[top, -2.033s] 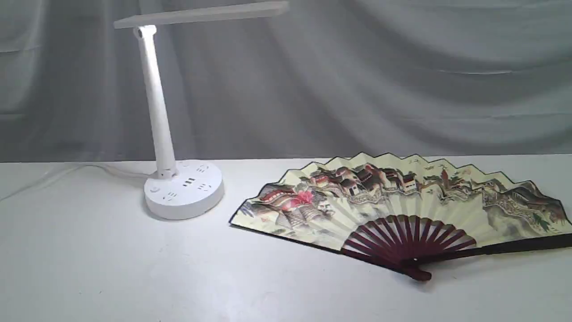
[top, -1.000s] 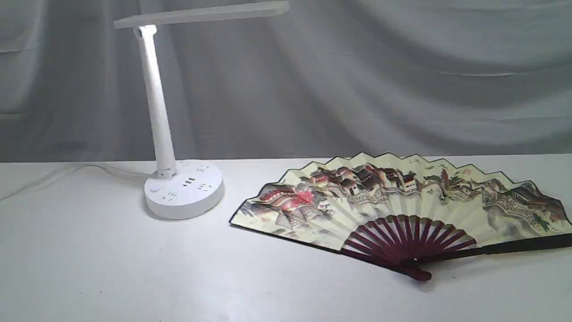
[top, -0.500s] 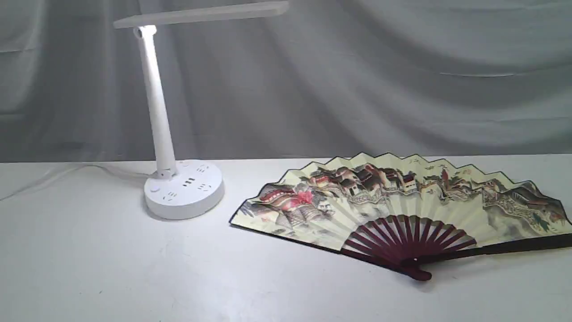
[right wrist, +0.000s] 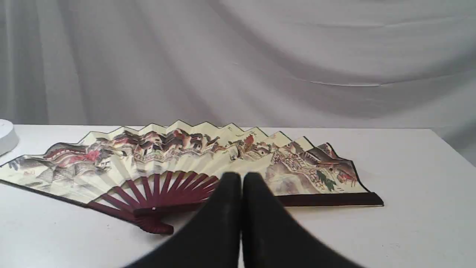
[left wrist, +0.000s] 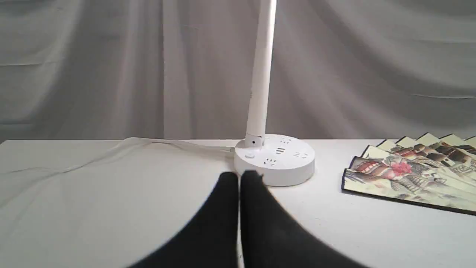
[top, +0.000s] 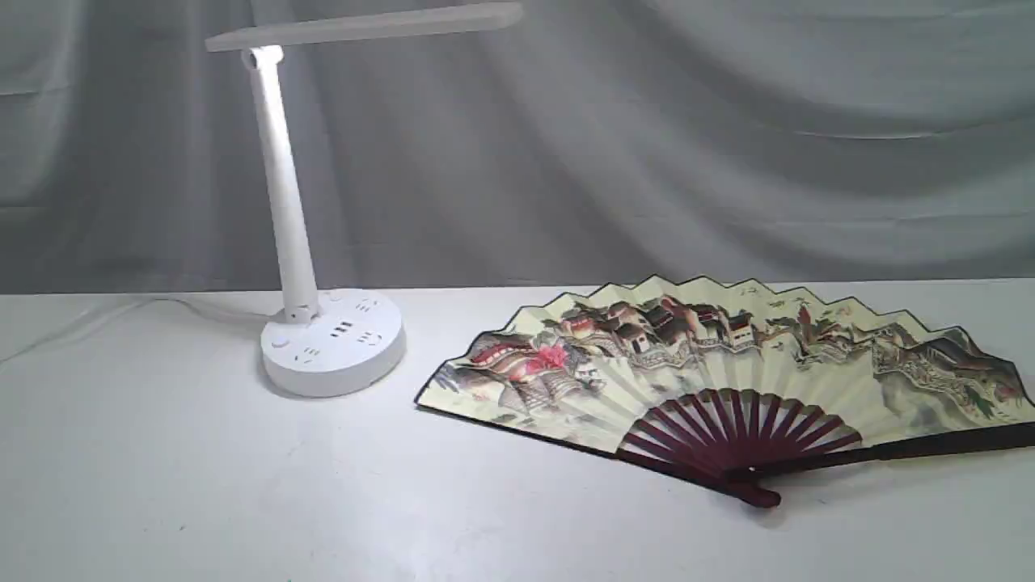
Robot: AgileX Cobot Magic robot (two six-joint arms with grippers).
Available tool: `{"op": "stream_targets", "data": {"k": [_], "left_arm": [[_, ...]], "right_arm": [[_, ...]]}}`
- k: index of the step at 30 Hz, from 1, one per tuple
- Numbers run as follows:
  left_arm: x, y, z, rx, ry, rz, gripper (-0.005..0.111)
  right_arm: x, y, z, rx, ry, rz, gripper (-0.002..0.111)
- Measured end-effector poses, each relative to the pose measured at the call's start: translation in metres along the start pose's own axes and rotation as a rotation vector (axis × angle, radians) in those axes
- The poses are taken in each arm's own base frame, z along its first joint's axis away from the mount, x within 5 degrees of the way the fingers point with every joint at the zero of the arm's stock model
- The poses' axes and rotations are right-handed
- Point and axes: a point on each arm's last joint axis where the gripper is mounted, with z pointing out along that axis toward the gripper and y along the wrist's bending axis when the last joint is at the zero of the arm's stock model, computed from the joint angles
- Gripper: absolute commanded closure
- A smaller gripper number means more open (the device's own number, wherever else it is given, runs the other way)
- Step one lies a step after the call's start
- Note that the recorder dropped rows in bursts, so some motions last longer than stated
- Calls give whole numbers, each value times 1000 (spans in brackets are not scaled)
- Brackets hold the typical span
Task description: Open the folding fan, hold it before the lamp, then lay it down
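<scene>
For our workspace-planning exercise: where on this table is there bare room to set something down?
Widest: the near-left of the table, in front of the lamp. A narrow strip separates lamp base and folding fan. The right side is crowded by the spread fan.

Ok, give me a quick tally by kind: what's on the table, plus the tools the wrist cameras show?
folding fan: 1, lying open
lamp: 1
lamp cord: 1
tools: 2, left tool and right tool, both shut and empty
Total: 5
</scene>
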Motion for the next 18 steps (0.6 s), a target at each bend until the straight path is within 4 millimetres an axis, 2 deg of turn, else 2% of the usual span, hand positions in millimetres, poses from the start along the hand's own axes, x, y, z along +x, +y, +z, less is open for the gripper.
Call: {"op": "stream_targets", "data": {"k": [18], "left_arm": [[5,0,0,-3,55,40,107]], "right_arm": [[0,0,0,0,2,0,108]]}}
